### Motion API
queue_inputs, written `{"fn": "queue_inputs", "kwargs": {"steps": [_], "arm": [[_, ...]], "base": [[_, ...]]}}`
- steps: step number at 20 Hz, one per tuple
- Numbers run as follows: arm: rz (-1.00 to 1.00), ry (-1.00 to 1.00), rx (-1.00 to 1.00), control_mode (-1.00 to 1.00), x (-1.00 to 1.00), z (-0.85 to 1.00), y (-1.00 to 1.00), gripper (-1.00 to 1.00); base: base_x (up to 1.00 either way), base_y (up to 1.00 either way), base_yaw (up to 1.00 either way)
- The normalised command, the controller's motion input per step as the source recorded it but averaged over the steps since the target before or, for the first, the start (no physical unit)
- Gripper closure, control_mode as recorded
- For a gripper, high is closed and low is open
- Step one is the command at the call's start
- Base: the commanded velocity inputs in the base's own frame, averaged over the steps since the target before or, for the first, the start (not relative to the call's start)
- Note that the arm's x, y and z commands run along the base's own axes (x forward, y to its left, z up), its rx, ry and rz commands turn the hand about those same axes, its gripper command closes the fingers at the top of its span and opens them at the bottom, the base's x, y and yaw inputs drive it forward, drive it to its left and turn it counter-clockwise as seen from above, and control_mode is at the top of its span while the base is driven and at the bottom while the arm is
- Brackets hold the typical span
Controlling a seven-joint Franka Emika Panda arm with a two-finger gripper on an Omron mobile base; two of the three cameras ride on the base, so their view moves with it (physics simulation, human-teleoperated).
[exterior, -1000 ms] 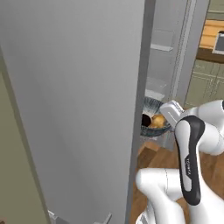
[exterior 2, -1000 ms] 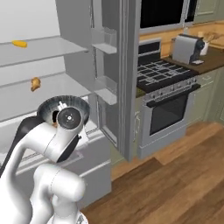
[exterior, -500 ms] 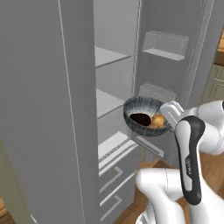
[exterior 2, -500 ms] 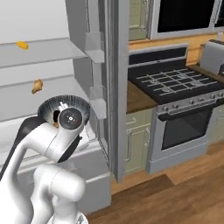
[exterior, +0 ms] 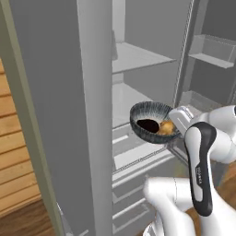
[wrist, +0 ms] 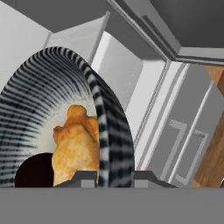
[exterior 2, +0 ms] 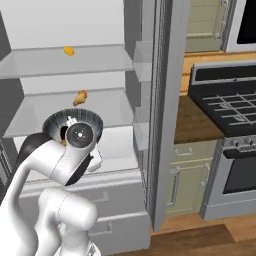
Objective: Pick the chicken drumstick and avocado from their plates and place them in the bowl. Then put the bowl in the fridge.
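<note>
My gripper (wrist: 114, 177) is shut on the rim of the ribbed dark blue-grey bowl (wrist: 43, 96), which it holds up in front of the open fridge (exterior: 138, 55). In the bowl lie the golden-brown chicken drumstick (wrist: 76, 144) and the near-black avocado (wrist: 35, 175). From the left base view the bowl (exterior: 144, 115) hangs level before the middle shelf, with the avocado (exterior: 147, 125) and the drumstick (exterior: 167, 127) inside and the gripper (exterior: 177, 123) at its right rim. In the right base view my wrist covers most of the bowl (exterior 2: 60, 120). The plates are out of view.
The fridge's left door (exterior: 60, 115) stands close on the left, and door bins (exterior: 212, 55) hang on the right. Two small orange items (exterior 2: 69, 50) (exterior 2: 80, 97) lie on the shelves. Drawers (wrist: 183, 140) sit below. A stove (exterior 2: 225, 100) and green cabinets (exterior 2: 192, 165) stand to the right.
The base has moved, so both base views have swung round to face the fridge's inside. The bowl stays in my gripper and now hangs before the shelves.
</note>
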Motion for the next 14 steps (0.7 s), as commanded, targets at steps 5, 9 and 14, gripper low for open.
{"fn": "queue_inputs", "kwargs": {"steps": [5,9,14], "arm": [[0.00,0.00,0.00,1.00,0.00,0.00,0.00,1.00],[-0.01,0.00,0.00,-1.00,0.43,-0.12,0.40,1.00],[-0.08,0.00,0.00,-1.00,0.82,-0.18,0.81,1.00]], "base": [[0.49,0.20,0.34],[0.01,-0.04,0.03],[0.00,0.00,0.00]]}}
